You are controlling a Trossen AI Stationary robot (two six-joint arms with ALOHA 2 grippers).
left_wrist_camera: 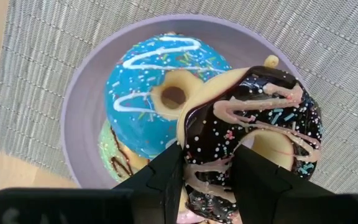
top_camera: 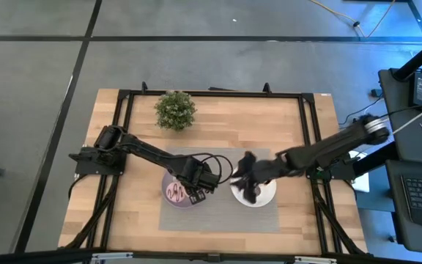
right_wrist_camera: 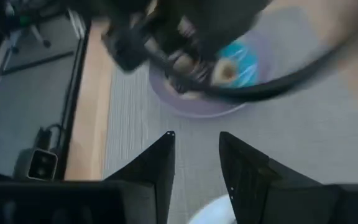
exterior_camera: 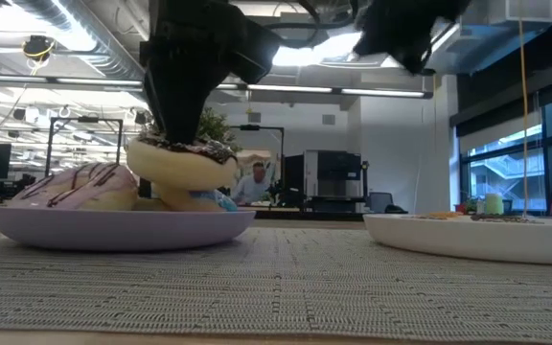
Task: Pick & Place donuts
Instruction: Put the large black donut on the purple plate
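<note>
1. Donuts visible: four. The chocolate donut (left_wrist_camera: 253, 134), dark icing with pink drizzle and sprinkles; the blue donut (left_wrist_camera: 157, 93) with a white zigzag; a green-iced donut (left_wrist_camera: 114, 158) mostly hidden under the blue one; a pink donut (exterior_camera: 75, 187) with dark drizzle in the low view. There may be more in the pile, cannot tell.
2. Plates: two. The lilac plate (left_wrist_camera: 82, 99) carries the pile, the white plate (exterior_camera: 468, 235) sits to its right in the high view. Whether the white plate holds anything I can't tell; the right arm covers it from above.
3. Both plates sit on one grey woven mat (exterior_camera: 276, 287) on the wooden desk (top_camera: 130, 213).
4. Left gripper (left_wrist_camera: 210, 177): over the lilac plate, fingers (left_wrist_camera: 166, 177) partly closed and clamped on the chocolate donut's ring, one finger through the hole side, one outside.
5. That donut sits tilted on top of the pile, leaning on the blue one, low over the plate.
6. Right gripper (right_wrist_camera: 194, 171): above the white plate, fingers (right_wrist_camera: 154, 168) parted with a gap, holding nothing, pointed toward the lilac plate.
7. One potted plant (top_camera: 175, 110) stands at the back of the desk, well clear of both plates.
8. The two arms' tool ends are close together between the plates; the left arm and its cables block the right wrist view of the pile.
9. A person (exterior_camera: 254, 182) sits in the room behind, well away from the desk.
</note>
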